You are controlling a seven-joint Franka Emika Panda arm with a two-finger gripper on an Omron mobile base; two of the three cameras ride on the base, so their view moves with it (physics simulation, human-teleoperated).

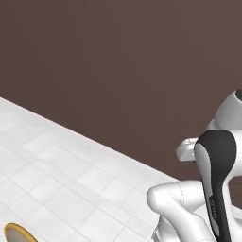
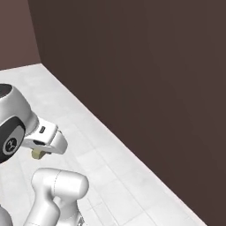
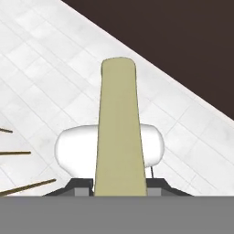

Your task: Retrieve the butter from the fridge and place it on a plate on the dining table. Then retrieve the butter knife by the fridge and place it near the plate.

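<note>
1. The gripper [image 3: 119, 189] is pinched onto the butter [image 3: 119, 132]; in the hand view the pale yellow-green stick rises straight up from between the jaws.
2. In the right base view, an end of the butter [image 2: 37, 154] shows beneath the white hand, which is carried above the white tiled floor [image 2: 110, 176].
3. A dark brown wall [image 2: 154, 88] runs along the far edge of the floor in both base views.
4. In the left base view, a round tan stool [image 1: 19, 233] with a golden rim sits at the lower left corner of the picture.
5. In the hand view, thin golden bars [image 3: 23, 187] show at the left edge; what they belong to cannot be told.
</note>
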